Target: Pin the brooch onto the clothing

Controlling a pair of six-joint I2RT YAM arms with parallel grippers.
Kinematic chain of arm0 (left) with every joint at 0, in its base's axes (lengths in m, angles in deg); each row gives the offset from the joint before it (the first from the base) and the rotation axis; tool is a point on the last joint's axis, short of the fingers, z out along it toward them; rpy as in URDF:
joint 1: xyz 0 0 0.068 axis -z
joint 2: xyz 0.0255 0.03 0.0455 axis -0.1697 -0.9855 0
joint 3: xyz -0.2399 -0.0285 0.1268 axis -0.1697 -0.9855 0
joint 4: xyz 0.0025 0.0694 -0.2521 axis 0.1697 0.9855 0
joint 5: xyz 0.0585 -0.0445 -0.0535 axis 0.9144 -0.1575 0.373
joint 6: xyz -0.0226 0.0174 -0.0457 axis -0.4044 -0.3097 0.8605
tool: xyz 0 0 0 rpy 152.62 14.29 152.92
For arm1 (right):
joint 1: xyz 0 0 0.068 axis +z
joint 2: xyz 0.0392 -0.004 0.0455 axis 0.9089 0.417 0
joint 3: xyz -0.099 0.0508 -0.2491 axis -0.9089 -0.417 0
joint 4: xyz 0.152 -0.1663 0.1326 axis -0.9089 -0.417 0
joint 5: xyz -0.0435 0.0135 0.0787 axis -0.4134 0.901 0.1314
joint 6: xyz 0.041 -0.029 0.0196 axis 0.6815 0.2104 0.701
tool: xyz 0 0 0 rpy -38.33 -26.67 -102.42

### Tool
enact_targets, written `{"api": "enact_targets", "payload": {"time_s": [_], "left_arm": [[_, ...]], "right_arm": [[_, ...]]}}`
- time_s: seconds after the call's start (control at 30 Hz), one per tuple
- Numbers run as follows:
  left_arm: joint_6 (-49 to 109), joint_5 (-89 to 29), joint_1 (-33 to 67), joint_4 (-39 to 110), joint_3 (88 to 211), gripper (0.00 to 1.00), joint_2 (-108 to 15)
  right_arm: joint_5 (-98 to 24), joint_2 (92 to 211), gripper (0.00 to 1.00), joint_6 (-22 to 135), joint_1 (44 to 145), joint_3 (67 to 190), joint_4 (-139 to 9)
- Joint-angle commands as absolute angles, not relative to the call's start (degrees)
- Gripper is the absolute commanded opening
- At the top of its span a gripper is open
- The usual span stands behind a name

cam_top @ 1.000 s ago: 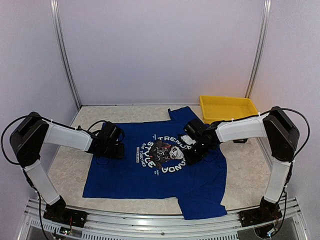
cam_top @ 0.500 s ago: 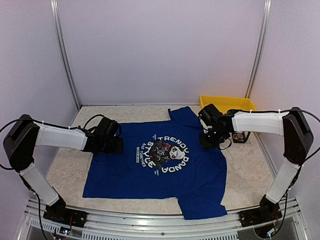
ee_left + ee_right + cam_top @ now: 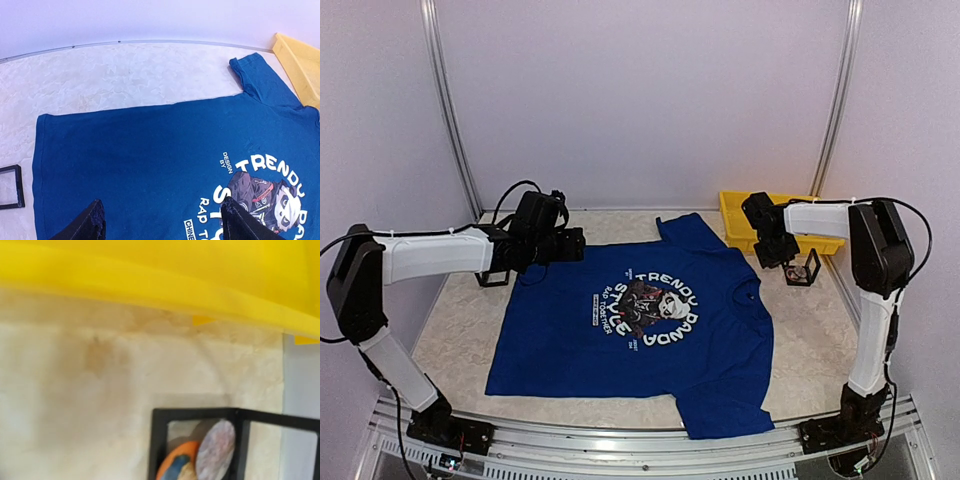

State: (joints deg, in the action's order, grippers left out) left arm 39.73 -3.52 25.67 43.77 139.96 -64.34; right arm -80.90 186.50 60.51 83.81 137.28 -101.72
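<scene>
The royal-blue T-shirt lies flat on the table, print up, with its neck toward the right. Above its far left corner hangs the left gripper — fingers spread wide, nothing between them. Just off the shirt's left edge sits a small black frame. Off the shirt's right edge the right gripper hovers by another black frame with two round discs inside — whether its fingers are apart or together I cannot tell. Beyond the shirt's far right corner stands a yellow tray.
</scene>
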Motion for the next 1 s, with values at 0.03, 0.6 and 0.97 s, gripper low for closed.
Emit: {"api": "enact_targets", "payload": {"time_s": [0.03,0.6,0.97], "left_arm": [[37.9,-4.6,25.3,45.8,142.0,0.75,-67.7],[37.9,-5.3,24.4,46.3,142.1,0.75,-69.2],[37.8,-5.3,24.2,46.3,141.9,0.75,-69.3]], "right_arm": [[-87.6,189.2,0.25,55.9,82.1,139.8,-103.4],[-85.2,191.9,0.24,53.4,78.1,137.9,-100.1],[-85.0,193.2,0.21,53.2,77.5,136.7,-99.4]]}}
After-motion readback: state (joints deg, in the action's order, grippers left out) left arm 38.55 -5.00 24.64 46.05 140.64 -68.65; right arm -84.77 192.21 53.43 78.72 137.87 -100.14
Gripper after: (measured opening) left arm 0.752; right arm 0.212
